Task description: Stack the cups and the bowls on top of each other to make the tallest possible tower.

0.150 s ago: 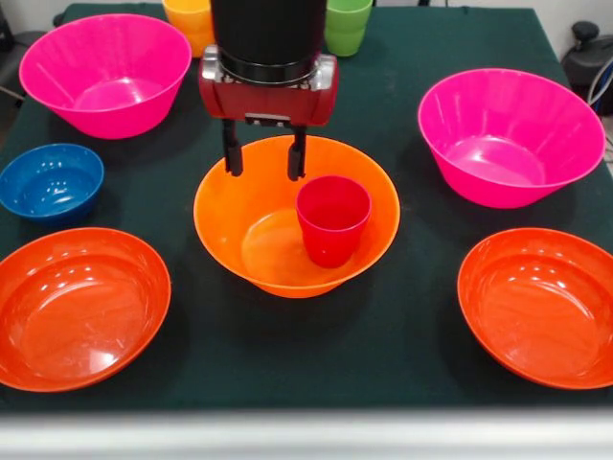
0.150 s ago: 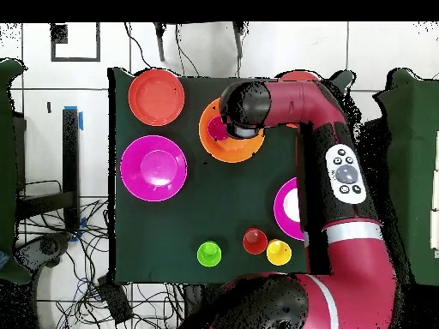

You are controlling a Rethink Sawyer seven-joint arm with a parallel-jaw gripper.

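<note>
Robot lab, loose cables (image 2: 94,248), tiled floor (image 2: 60,86)

From above, the arm (image 2: 326,128) covers only part of the large orange bowl (image 2: 225,147), leaving most of it in view. The gripper itself is hidden under the arm's wrist there. Beside the orange bowl, one pink bowl (image 2: 285,208) shows only as a sliver past the arm, and the small blue bowl cannot be seen.

In the front view, beyond the orange bowl (image 1: 239,206), the orange cup (image 1: 187,19) and green cup (image 1: 347,24) are cut off by the top edge. The shallow red-orange bowl (image 1: 541,307) to its right runs past the frame's side.
</note>
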